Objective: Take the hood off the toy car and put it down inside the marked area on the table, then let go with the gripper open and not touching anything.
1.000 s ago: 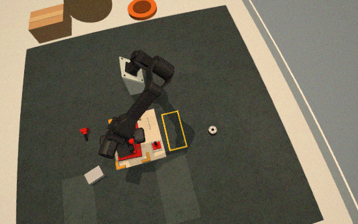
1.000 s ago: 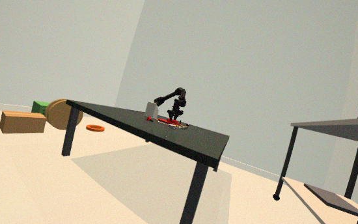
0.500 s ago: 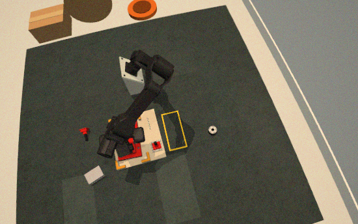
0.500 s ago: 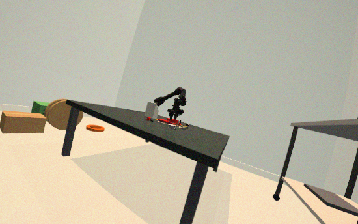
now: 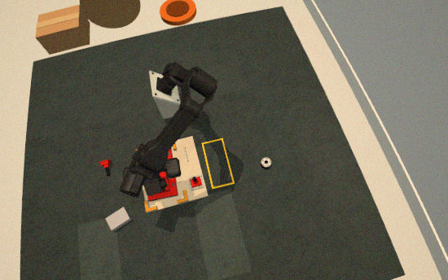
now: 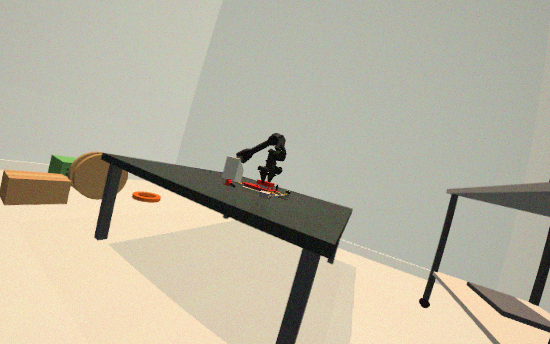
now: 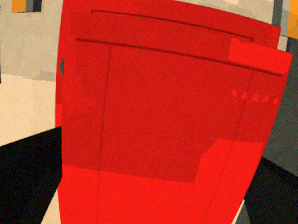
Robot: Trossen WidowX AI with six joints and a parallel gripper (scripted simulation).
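Note:
The red hood [image 7: 150, 100] [image 6: 265, 183] fills most of the wrist view, with a black finger against each side. My gripper [image 6: 267, 179] [image 7: 160, 152] is shut on it. In the exterior view the hood looks slightly raised over the flat red toy car [image 5: 167, 194] [image 6: 253, 187]; the exact gap cannot be told. In the top view the arm hides most of the hood and the fingertips. The marked area [image 5: 208, 165] is a yellow outlined rectangle on the dark table, just right of the board under the car.
The car lies on a pale board [image 5: 189, 164] with orange corner pieces and a small red part [image 5: 195, 181]. A red part [image 5: 105, 164] and a whitish block [image 5: 118, 219] lie left of the board. A small pale ring [image 5: 265, 160] lies right of the marked area.

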